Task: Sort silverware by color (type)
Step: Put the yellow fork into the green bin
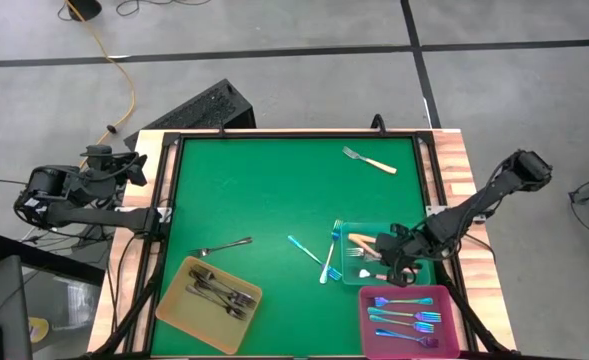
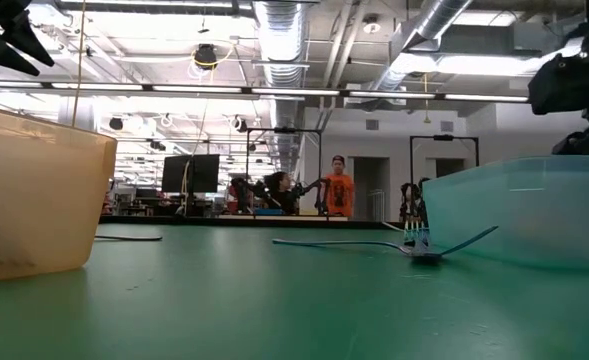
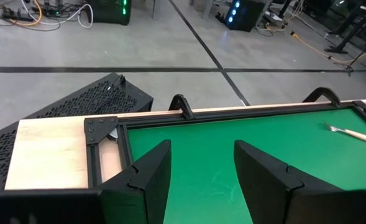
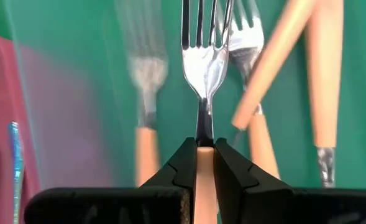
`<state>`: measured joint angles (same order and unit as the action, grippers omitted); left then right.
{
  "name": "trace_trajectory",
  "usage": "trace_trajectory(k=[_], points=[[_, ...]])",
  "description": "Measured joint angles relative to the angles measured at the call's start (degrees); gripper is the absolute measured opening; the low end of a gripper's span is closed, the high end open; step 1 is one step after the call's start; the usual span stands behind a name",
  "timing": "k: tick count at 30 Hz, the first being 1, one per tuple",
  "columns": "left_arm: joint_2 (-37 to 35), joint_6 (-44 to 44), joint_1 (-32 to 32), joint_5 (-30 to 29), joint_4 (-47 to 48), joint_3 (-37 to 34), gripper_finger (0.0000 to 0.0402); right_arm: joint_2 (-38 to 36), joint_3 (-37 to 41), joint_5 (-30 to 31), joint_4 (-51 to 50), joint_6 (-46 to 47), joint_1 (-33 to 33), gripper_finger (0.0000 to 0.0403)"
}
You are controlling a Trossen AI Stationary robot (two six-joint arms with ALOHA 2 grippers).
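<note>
My right gripper is clamped on the cream handle of a silver fork, tines pointing away from me, held over the teal tray. Under it lie more cream-handled forks, crossed over one another and crowding the tray floor beneath my fingers. Just beside the teal tray sits the pink tray, holding the iridescent blue-purple forks in a rough row; its wall edges into my wrist view.

Two iridescent forks lie loose on the green mat: one leans against the teal tray's outer wall, the other just beside it toward the table's middle. A dark-grey fork lies alone on the mat near the yellow tray, which holds the other dark-grey forks. One cream-handled fork lies well apart, near the far edge.

My left gripper waits off the table's far left corner, fingers spread with nothing between them.
</note>
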<state>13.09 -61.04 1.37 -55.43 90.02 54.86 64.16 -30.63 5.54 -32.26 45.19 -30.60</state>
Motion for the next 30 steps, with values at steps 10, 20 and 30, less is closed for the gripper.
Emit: trace_trajectory(k=[10,20,30], points=[[0.0,-1.2,0.0,-2.5,0.0,0.0,0.0158,0.0,0.1,0.1,-2.6,-2.8,0.7,0.0056],[0.0,-1.2,0.0,-2.6,0.0,0.0,0.0158,4.1,0.0,2.2,-3.8,-2.3,3.9,0.0056],[0.0,-1.2,0.0,-2.5,0.0,0.0,0.0158,10.6,-1.2,-2.4,5.8,-8.5,4.4,0.0056]])
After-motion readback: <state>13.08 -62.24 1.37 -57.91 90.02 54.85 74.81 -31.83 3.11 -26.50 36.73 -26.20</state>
